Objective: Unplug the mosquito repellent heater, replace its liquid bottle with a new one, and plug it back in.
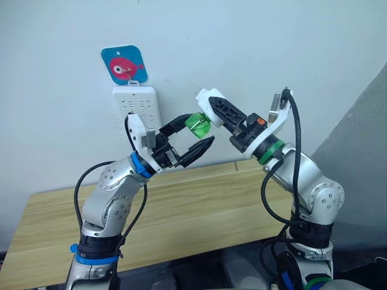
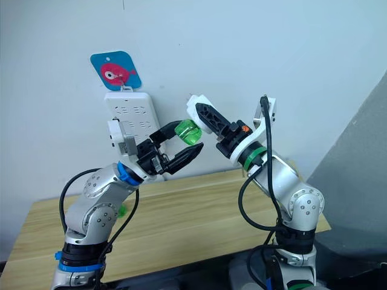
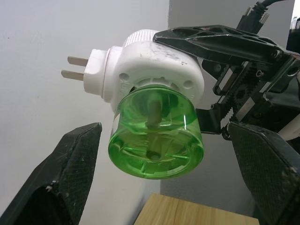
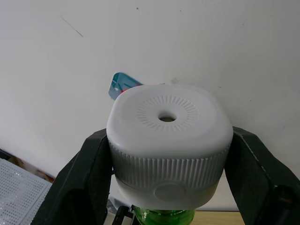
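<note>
Mosquito repellent heater [image 1: 210, 103] midair before white wall [image 1: 272, 42], above wooden table [image 1: 199, 211].

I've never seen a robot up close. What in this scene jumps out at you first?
The eye goes first to the bright green see-through bottle screwed into a small white rounded plastic heater with two metal prongs, held in mid-air by the right gripper. The left gripper has its black fingers spread on either side of the bottle, not touching it. Behind them a long white power strip hangs on the wall beneath a blue tag with a pink fish.
</note>
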`<state>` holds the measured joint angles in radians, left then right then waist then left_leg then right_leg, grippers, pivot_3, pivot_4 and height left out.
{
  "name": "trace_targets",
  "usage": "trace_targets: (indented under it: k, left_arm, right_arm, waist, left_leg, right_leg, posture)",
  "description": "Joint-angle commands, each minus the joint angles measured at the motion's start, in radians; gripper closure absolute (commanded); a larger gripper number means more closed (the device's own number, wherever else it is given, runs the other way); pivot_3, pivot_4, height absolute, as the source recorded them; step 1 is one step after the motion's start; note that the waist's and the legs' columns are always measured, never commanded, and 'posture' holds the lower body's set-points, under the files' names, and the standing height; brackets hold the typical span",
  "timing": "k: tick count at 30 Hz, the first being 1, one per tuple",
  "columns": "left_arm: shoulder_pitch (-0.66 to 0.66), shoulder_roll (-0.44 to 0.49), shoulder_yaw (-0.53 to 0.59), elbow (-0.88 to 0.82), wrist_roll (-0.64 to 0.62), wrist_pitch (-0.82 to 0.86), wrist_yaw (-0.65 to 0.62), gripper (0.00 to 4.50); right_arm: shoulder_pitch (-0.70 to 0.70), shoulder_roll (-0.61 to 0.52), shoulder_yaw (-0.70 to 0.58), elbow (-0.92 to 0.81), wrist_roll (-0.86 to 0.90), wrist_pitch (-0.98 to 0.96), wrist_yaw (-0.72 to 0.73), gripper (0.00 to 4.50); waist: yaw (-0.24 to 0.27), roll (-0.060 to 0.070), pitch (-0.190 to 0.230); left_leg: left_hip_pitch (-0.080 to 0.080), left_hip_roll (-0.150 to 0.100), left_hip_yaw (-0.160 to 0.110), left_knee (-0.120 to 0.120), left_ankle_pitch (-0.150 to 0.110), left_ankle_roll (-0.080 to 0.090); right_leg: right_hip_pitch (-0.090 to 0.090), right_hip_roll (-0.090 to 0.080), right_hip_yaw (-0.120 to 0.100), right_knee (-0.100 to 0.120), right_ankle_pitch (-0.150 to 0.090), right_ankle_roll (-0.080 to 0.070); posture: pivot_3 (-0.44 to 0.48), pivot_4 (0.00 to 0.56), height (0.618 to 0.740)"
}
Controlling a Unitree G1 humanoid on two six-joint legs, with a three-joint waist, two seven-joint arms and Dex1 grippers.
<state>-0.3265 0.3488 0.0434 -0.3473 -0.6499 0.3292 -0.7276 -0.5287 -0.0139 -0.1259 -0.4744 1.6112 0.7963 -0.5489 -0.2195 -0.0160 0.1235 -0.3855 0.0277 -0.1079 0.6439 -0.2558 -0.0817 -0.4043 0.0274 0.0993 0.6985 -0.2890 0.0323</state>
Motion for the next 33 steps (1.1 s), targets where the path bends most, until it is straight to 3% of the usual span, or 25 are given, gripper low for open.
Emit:
trace_targets:
  k: [1,19,23,33]
  left_arm:
    - [-0.015,-0.007,-0.004,-0.042,0.004,-0.022,0.007,0.0]
    - [-0.051,-0.032,-0.002,-0.036,0.009,-0.019,0.061,0.0]
    - [-0.034,-0.014,-0.022,-0.041,0.033,-0.007,0.054,0.84]
    - [-0.047,-0.014,-0.032,-0.032,0.051,0.004,0.061,0.86]
  right_arm:
    - [-0.031,-0.009,0.024,-0.029,0.047,-0.057,-0.03,1.5]
    - [0.006,-0.099,0.08,-0.014,0.08,-0.135,-0.005,1.5]
    - [0.016,-0.1,0.085,-0.011,0.076,-0.144,0.014,1.5]
    - [0.037,-0.102,0.103,-0.025,0.084,-0.16,0.028,1.5]
  waist:
    - [0.0,0.0,0.0]
    - [0.0,0.001,-0.001]
    - [0.0,0.001,-0.002]
    - [0.0,0.002,-0.004]
  left_leg:
    - [0.0,0.0,0.0,0.0,0.0,0.0]
    - [0.0,0.0,0.0,0.0,0.0,0.0]
    - [0.0,0.0,0.0,0.0,0.0,0.0]
    - [0.0,0.0,0.0,0.0,0.0,0.0]
  right_leg:
    - [0.0,0.0,0.0,0.0,0.0,0.0]
    - [0.0,0.0,0.0,0.0,0.0,0.0]
    - [0.0,0.0,0.0,0.0,0.0,0.0]
    - [0.0,0.0,0.0,0.0,0.0,0.0]
  posture:
    - [-0.199,0.043,0.736]
    - [-0.198,0.043,0.736]
    - [-0.197,0.042,0.736]
    - [-0.195,0.04,0.736]
